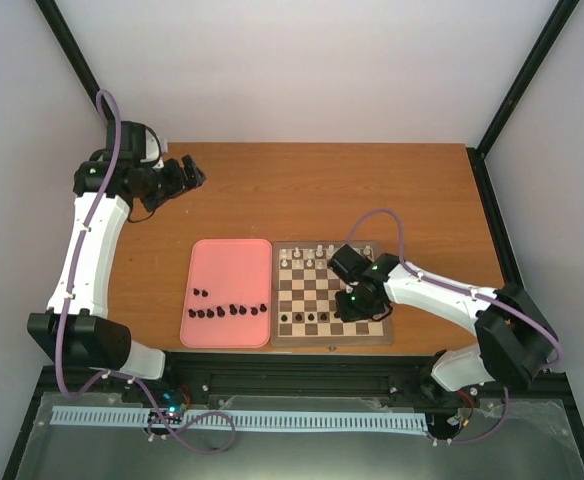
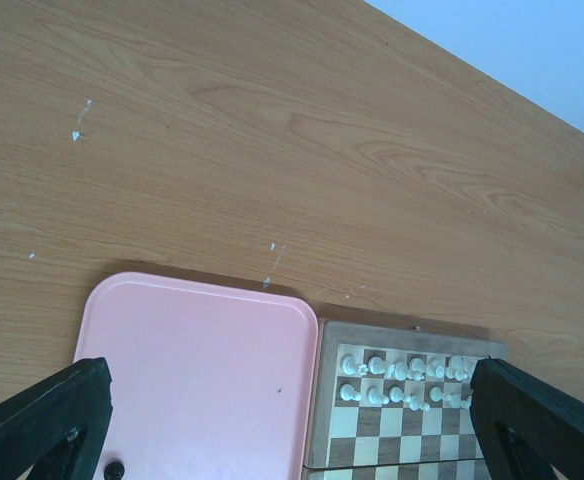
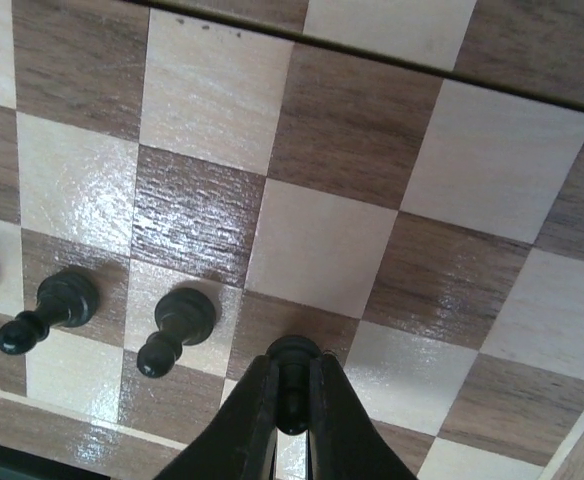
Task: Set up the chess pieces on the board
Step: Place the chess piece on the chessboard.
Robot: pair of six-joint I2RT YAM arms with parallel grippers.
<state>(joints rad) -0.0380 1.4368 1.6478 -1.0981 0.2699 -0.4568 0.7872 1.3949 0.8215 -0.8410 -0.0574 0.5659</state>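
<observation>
The wooden table (image 2: 272,150) is seen from above, its grain marked by a few white flecks, with a strip of pale wall (image 2: 532,50) caught at the upper right. The pink tray (image 2: 202,370) is laid flush against the chessboard (image 2: 324,400), edge touching edge. Two rows of white pieces (image 2: 402,380) are lined up along the board's far side. The left gripper (image 2: 290,400) is held over the bare table, its black fingers (image 2: 47,420) spread wide to the frame's lower corners. A single black chess piece (image 2: 114,468) is glimpsed on the tray, just beside the finger at lower left.
</observation>
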